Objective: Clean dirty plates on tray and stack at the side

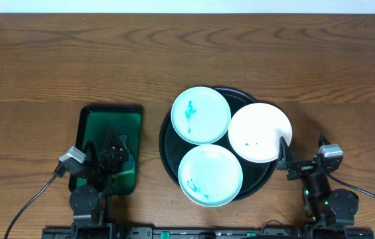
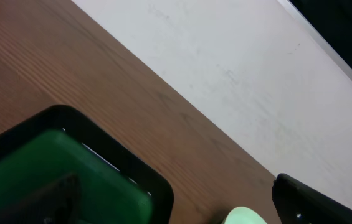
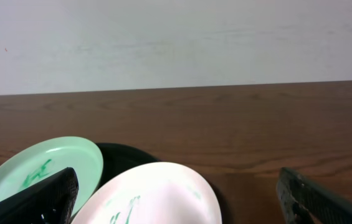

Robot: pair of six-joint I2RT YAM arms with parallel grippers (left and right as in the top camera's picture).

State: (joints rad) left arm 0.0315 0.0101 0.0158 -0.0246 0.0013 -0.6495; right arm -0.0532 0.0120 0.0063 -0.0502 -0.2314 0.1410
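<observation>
Three plates lie on the round black tray (image 1: 166,145): a mint one (image 1: 201,115) at the back with a teal smear, a white one (image 1: 260,132) at the right with small teal specks, and a mint one (image 1: 210,174) at the front with teal marks. My right gripper (image 1: 301,150) stands open just right of the white plate, with mostly bare table ahead of its jaws (image 3: 157,196). The back mint plate (image 3: 38,163) shows to its left. My left gripper (image 1: 104,147) hangs open over the green tray, holding nothing.
A smaller green rectangular tray (image 1: 111,110) with a black rim sits left of the black tray, under my left arm. In the left wrist view its corner (image 2: 70,168) and a mint plate edge (image 2: 244,216) show. Bare wood-grain tabletop (image 1: 174,46) stretches across the back.
</observation>
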